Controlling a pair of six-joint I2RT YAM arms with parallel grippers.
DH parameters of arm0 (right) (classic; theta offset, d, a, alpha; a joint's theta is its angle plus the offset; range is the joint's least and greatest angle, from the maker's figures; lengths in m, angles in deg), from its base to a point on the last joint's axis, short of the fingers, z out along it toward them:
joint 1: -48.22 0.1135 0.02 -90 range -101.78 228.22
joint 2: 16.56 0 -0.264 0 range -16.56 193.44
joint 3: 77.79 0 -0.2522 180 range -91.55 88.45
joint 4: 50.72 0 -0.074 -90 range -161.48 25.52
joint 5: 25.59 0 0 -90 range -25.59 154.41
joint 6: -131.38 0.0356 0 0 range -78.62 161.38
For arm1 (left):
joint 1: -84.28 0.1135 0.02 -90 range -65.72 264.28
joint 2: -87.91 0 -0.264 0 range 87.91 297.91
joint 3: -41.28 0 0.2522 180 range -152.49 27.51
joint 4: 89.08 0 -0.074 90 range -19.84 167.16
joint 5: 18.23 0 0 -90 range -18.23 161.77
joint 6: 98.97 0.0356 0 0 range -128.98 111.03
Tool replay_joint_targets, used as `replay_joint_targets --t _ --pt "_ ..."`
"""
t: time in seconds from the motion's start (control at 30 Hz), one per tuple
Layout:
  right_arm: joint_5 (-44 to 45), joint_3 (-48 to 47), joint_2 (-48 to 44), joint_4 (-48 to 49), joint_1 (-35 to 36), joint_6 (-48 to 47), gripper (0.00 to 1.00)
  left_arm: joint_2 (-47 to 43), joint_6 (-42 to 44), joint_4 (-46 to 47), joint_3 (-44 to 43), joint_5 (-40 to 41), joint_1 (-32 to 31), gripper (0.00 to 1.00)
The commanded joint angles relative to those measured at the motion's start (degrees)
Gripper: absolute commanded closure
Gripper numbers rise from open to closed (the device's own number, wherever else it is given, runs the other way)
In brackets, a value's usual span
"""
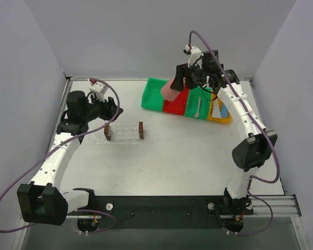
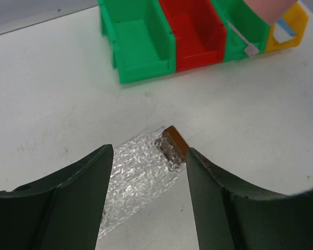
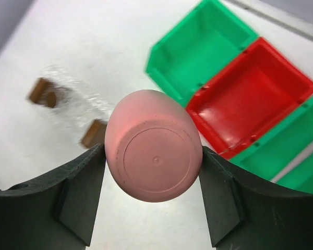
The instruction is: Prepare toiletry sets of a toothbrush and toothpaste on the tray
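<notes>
The tray (image 1: 124,133), clear plastic with a brown block at each short end, lies on the table at the left. My left gripper (image 1: 116,110) hovers high above its left part, open and empty. In the left wrist view the tray (image 2: 141,172) shows between the open fingers (image 2: 83,192). My right gripper (image 1: 179,80) is shut on a stubby pink cup (image 1: 170,89), held in the air above the bins; the cup's base (image 3: 154,156) fills the right wrist view. The toothbrush (image 1: 197,108) lies in the second green bin. The blue toothpaste (image 1: 224,110) and the pale toothpaste (image 1: 216,110) lie in the yellow bin.
A row of bins stands at the back: green (image 1: 154,94), red (image 1: 176,105), green (image 1: 202,96), yellow (image 1: 220,119). The first green bin (image 3: 203,52) and the red bin (image 3: 250,99) look empty. Grey walls enclose the table on three sides.
</notes>
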Motion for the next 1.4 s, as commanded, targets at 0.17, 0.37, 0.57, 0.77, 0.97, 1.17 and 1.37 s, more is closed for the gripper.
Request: replay_joint_targets --t 0.17,0.37,0.57,0.77,0.97,1.17,1.37 --pt "-35.16 12.88 -11.96 14.62 -1.34 24.79 0.8 -4.72 -11.42 22.02 3.09 -8.95 -6.67 0.32" --pt "-44.04 19.5 -12.85 36.6 -1.16 43.93 0.8 -4.99 -9.84 26.09 3.82 -9.04 -10.63 0.32" --pt "-44.67 22.67 -12.76 46.15 -0.99 52.06 0.81 -4.9 -11.33 30.13 4.43 -12.02 -11.33 0.32" --pt "-45.29 26.27 -12.41 55.37 -0.2 59.96 0.81 -3.49 -13.96 34.69 4.87 -11.85 -11.86 0.31" --pt "-45.29 28.2 -12.59 57.48 0.68 61.29 0.81 -1.47 -18.1 38.66 4.26 -12.47 -12.56 0.31" --pt "-45.46 30.23 -12.5 65.64 1.21 68.64 0.82 -0.07 -19.67 41.81 4.95 -11.06 -12.74 0.31" --pt "-45.2 32.07 -11.53 72.69 1.56 73.51 0.83 0.55 -25.21 47.79 6.63 -11.93 -12.74 0.39"
